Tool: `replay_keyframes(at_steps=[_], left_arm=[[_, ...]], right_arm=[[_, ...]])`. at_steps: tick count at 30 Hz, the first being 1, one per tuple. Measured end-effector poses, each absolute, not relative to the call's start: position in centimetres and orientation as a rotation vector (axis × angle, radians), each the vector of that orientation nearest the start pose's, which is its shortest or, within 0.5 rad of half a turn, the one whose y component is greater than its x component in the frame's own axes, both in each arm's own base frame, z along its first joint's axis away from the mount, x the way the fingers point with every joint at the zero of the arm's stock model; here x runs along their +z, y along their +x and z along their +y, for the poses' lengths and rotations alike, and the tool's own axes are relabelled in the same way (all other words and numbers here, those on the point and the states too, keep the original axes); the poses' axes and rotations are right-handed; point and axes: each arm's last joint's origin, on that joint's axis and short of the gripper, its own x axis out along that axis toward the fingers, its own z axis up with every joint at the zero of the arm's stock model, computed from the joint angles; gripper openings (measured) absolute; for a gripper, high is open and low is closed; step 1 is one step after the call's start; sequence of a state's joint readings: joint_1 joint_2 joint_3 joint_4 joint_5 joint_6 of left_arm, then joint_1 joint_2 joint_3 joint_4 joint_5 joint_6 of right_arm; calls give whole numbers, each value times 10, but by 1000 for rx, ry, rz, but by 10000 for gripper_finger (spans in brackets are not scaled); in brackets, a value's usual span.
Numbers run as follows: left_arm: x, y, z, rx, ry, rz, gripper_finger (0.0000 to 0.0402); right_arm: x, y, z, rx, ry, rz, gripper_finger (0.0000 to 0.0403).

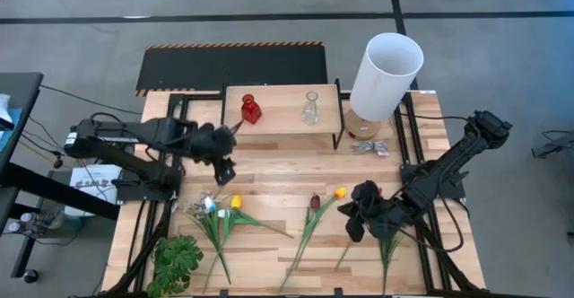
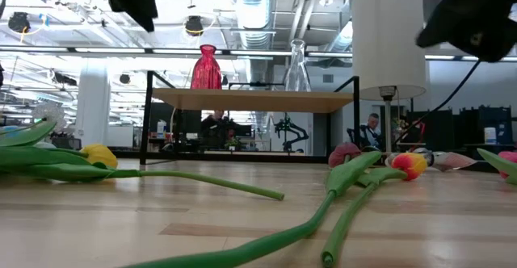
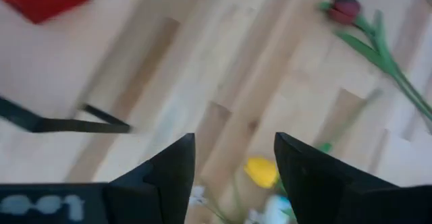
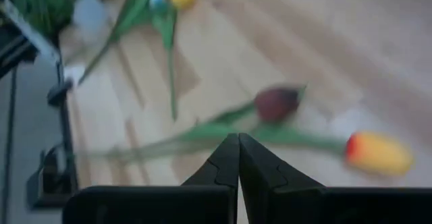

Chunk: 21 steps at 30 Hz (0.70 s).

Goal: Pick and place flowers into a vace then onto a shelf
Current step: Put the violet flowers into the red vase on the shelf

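Several flowers lie flat on the wooden table near its front edge: a yellow tulip [image 1: 236, 202] beside small white blossoms [image 1: 208, 205], a maroon tulip [image 1: 315, 202] and an orange tulip [image 1: 340, 192]. A red vase [image 1: 251, 109] and a clear glass vase [image 1: 310, 109] stand on the shelf [image 1: 282, 94]. My left gripper [image 1: 226, 170] hangs open in front of the shelf, above the yellow tulip [image 3: 261, 171], with nothing between its fingers. My right gripper [image 1: 352, 228] is shut and empty, hovering just right of the maroon tulip [image 4: 277, 102] and orange tulip [image 4: 378, 153].
A tall white cylinder lamp [image 1: 386, 74] stands at the shelf's right end. A green leafy plant [image 1: 177, 260] lies at the front left corner. Another green stem [image 1: 387, 253] lies under the right arm. Bare tabletop stretches between the shelf and the flowers.
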<state>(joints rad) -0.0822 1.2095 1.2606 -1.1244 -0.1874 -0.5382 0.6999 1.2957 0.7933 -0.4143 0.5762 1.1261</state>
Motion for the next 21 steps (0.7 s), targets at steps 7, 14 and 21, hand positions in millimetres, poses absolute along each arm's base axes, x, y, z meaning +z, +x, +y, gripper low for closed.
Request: replay_keyframes(at_steps=[7, 14, 21], left_arm=[[338, 211, -43, 327, -424, 1008, 167], [338, 207, -59, 350, -436, 980, 162], [339, 205, -64, 402, -415, 934, 162]], right_arm=[[213, 196, 148, -240, 733, 925, 0], [209, 175, 165, -305, 945, 1075, 0], [226, 149, 193, -362, 1114, 1137, 0]])
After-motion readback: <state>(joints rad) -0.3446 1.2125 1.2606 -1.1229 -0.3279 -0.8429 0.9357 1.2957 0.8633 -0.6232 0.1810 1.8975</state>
